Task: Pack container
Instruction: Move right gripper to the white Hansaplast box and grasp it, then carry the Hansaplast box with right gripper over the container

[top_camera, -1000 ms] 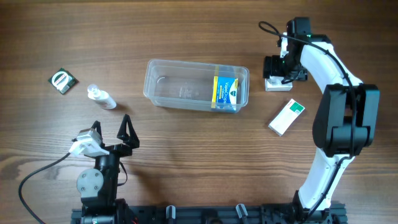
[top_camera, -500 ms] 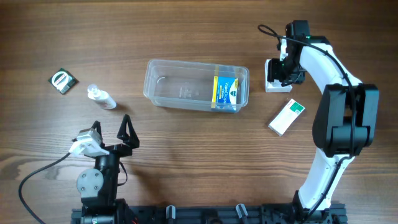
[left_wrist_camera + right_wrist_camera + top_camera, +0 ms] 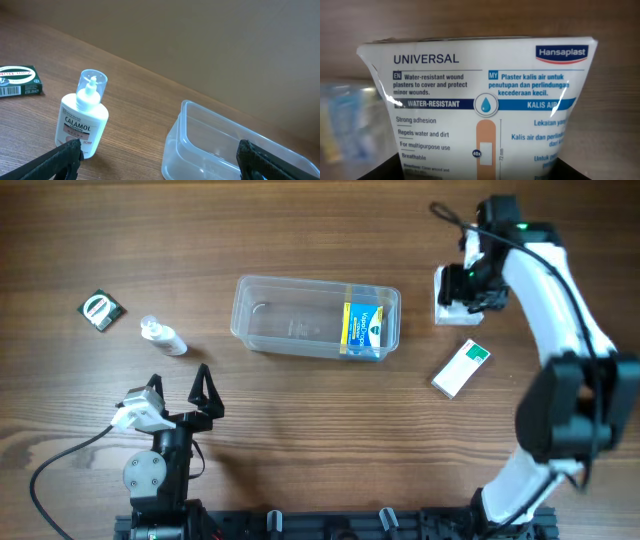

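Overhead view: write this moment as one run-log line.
right gripper: shut on plaster box | left gripper: open | container: blue box inside

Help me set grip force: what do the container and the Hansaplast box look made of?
Container: clear, glossy rigid plastic, apparently; the table shows through its walls. Hansaplast box: likely thin printed cardboard with slight sheen; glare streaks, dented corner.

Calamol bottle (image 3: pixel 82 120) near clear container (image 3: pixel 176 142)
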Motion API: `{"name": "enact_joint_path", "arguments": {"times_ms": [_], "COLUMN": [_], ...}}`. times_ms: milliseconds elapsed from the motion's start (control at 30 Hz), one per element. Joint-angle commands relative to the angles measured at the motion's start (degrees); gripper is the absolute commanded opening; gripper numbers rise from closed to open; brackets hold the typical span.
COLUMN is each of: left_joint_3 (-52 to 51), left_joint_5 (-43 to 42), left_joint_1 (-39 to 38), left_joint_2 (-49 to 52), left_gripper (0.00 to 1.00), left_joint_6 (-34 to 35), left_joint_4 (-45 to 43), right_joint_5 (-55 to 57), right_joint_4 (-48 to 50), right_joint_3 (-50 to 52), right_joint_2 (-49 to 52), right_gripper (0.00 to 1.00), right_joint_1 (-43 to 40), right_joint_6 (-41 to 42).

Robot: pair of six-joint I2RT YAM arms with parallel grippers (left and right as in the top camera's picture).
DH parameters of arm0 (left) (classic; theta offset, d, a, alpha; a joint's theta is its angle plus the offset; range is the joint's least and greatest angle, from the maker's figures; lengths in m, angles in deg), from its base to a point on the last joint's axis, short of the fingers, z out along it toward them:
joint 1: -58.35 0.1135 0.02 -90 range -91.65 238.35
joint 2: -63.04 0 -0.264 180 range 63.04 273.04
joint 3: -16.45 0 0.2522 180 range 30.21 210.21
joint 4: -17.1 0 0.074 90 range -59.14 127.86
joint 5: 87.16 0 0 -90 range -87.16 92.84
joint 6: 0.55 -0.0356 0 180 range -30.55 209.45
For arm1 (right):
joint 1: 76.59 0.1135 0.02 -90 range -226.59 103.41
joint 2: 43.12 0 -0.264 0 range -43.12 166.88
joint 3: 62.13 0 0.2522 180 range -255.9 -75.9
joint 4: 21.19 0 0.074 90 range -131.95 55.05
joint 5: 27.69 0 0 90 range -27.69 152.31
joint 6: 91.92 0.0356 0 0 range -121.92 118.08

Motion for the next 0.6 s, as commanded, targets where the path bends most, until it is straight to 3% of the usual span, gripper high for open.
{"name": "enact_joint_path", "arguments": {"times_ms": [0,200,567], "left_joint_3": [-0.20,-0.20,-0.20], "left_joint_5": [0.37,0.37,0.37], "left_joint_1": [0.46,0.46,0.46], "left_joint_2": [-0.31,-0.31,-0.31], "left_gripper": [1.00,1.00,1.00], "left_joint_6": [-0.09,-0.07,-0.09], "left_joint_4": [0.42,0.42,0.42], "right_joint_5": [-9.25,-15.43,-6.82], "right_joint_4": [-1.16,-1.53,6.88], "right_joint_3": [-1.84,-1.84,4.94], "right_joint_2": [-7.96,-12.79,-10.73], "right_gripper": [0.66,0.67,0.70], "right_joint_1": [1.92,8.20,21.03], "right_joint_6": [0.85,3.50,17.84]}}
